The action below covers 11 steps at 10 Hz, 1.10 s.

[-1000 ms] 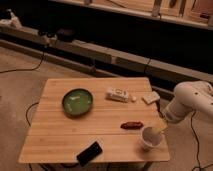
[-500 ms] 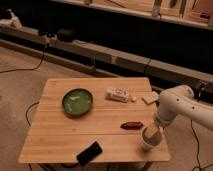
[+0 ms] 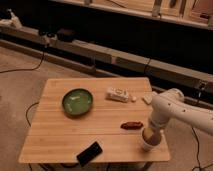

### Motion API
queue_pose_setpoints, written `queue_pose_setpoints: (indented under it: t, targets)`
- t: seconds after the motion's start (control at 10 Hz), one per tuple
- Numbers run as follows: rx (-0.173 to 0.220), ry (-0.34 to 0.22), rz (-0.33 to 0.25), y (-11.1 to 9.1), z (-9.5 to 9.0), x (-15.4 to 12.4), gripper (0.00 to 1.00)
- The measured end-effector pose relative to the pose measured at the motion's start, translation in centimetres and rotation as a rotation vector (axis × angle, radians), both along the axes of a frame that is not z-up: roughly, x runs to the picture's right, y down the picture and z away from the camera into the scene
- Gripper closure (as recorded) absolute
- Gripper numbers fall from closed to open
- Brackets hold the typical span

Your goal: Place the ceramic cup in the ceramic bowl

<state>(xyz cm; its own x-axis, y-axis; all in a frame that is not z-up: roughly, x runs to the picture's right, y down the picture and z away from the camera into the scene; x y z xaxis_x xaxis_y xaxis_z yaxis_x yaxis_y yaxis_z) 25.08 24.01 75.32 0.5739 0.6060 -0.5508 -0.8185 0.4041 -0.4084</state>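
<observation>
Your pincer sat right at the mouth of the ceramic cup, reaching into or onto its rim. Whether it was apart, together or clamped on the cup you could not tell. The white arm rose behind the cup and ran off to its right. The cup stood upright on the wooden counter, near the front right corner. A reddish-brown oblong item lay just left of the cup. Farther behind the cup lay a white rectangular packet. The green ceramic bowl sat well apart to the cup's left, and a flat black object lay left of the cup at the front edge.
</observation>
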Motion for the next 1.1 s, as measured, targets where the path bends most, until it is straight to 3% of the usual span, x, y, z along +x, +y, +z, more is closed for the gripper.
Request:
queue_pose_setpoints:
  t: [0.4,0.6,0.8,1.0,1.1]
  targets:
    - [-0.031,-0.043,0.014,0.6,-0.3,-1.7,0.98]
    - [-0.039,-0.047,0.066,0.2,-1.5,-2.0,1.00]
    - [-0.003,-0.050,0.130,-1.1,-4.1,-2.3,1.00]
    - [0.074,-0.040,0.180,-3.7,-6.5,-2.5,1.00]
    - [0.128,-0.043,0.195,-6.1,-7.2,-2.8,1.00]
